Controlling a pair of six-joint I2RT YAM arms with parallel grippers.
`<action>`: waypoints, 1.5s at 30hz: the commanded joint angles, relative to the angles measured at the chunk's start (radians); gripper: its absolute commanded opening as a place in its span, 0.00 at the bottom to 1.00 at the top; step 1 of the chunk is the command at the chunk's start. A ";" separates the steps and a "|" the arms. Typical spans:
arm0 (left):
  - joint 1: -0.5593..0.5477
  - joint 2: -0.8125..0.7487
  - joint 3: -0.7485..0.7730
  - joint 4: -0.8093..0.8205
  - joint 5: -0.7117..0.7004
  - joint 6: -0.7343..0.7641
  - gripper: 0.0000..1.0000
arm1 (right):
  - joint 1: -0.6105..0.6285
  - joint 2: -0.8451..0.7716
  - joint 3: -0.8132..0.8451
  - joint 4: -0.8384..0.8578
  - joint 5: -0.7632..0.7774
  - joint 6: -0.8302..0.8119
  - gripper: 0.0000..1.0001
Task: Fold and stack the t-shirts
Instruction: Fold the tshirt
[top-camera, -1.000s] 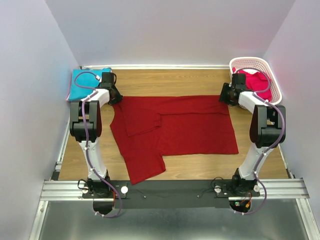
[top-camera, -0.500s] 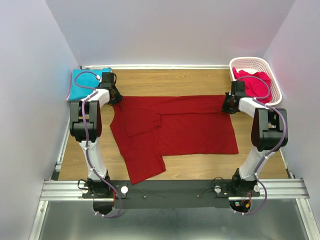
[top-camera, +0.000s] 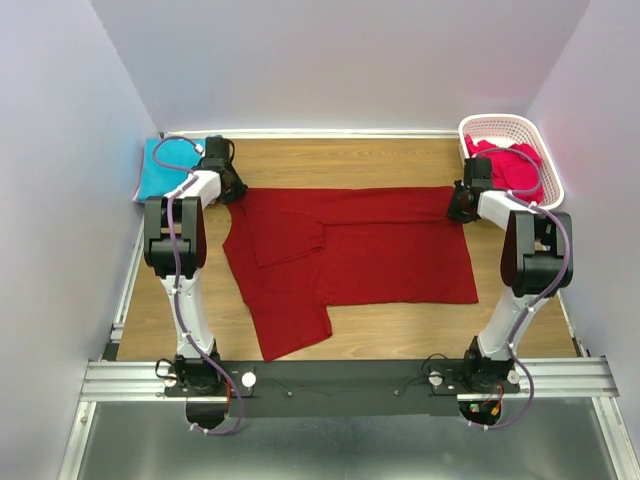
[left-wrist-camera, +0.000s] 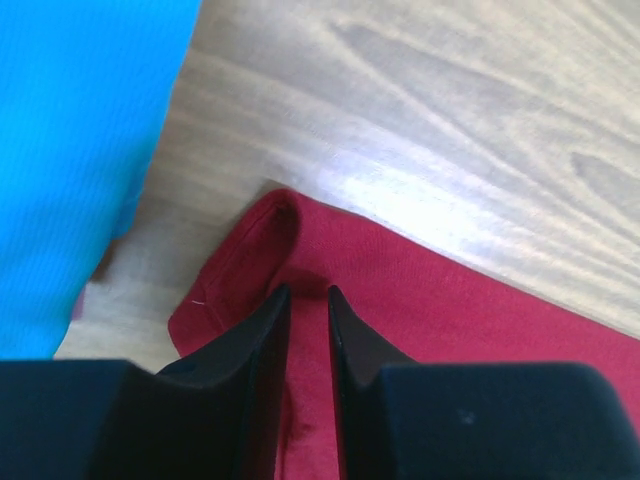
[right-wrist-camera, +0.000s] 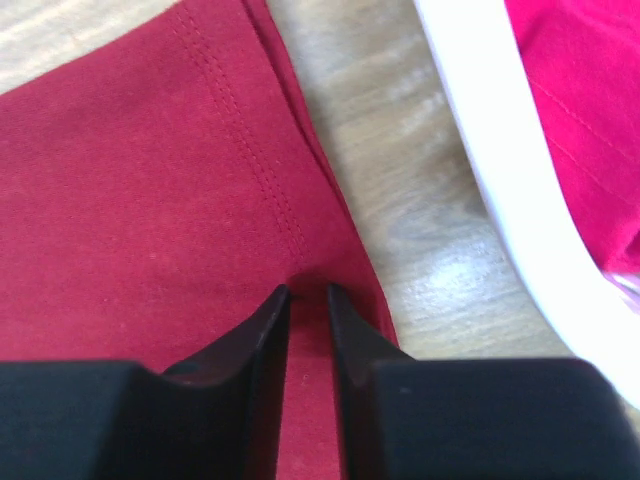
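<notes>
One turquoise tee (top-camera: 158, 172) looks folded beside the left gripper (left-wrist-camera: 305, 292); it and the right gripper (right-wrist-camera: 305, 290) each have fingers slightly open at a dark red tee (top-camera: 350, 250) corner, the pinkish-red tee (top-camera: 515, 165) waiting in the basket (top-camera: 500, 122).

turquoise tee (left-wrist-camera: 70, 150) cropped (left wrist), basket (right-wrist-camera: 500, 180) cropped

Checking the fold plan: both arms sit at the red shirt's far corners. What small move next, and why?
Probably let go of both corners and move away slightly. The left gripper and right gripper each have fingers slightly open at a far corner of the red shirt, which lies flat, so it can be left as it is.
</notes>
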 joint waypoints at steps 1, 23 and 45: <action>0.010 0.022 0.050 -0.055 -0.010 0.021 0.34 | -0.018 0.010 0.037 -0.023 -0.032 -0.030 0.31; -0.277 -0.660 -0.522 -0.031 -0.152 -0.034 0.56 | 0.181 -0.357 -0.129 -0.184 -0.092 0.037 0.63; -0.332 -0.207 -0.283 -0.038 -0.163 0.010 0.50 | 0.264 0.061 0.147 -0.176 0.014 -0.029 0.63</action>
